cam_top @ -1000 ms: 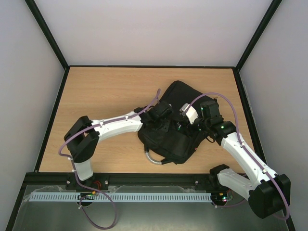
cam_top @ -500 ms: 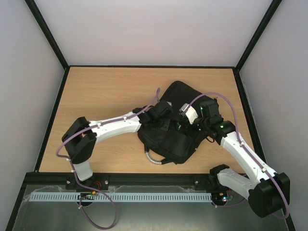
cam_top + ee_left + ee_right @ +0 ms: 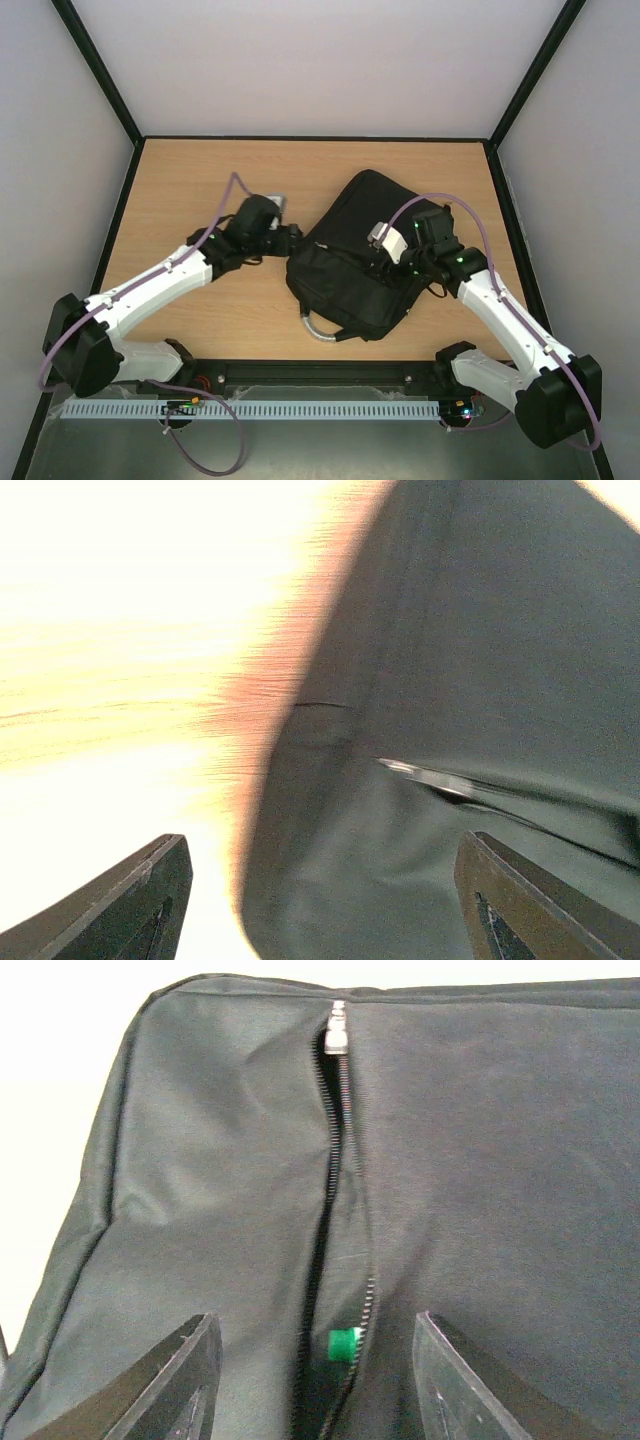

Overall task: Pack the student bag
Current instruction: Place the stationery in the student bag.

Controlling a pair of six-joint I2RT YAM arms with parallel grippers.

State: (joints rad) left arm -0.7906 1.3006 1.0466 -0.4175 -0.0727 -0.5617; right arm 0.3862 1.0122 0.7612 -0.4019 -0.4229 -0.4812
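Note:
The student bag [image 3: 355, 250], black and soft, lies slantwise on the wooden table [image 3: 190, 180], its grey curved handle [image 3: 318, 328] towards the near edge. My left gripper [image 3: 289, 240] stands open just off the bag's left edge; in the left wrist view the gripper [image 3: 325, 905] has dark bag fabric [image 3: 470, 660] and a metal zip pull [image 3: 425, 776] ahead of it. My right gripper [image 3: 386, 264] hovers open over the bag's middle. Between its fingers [image 3: 318, 1380] runs a partly open zip [image 3: 335, 1160], with a small green object [image 3: 345, 1343] showing in the gap.
Black frame rails border the table, with white walls behind and to both sides. A white slotted cable rail [image 3: 260, 410] runs along the front below the arm bases. Bare wood lies left of and behind the bag.
Both grippers have opened. The left arm has swung back to the left, off the top of the bag to its left edge. The right arm has stayed over the bag.

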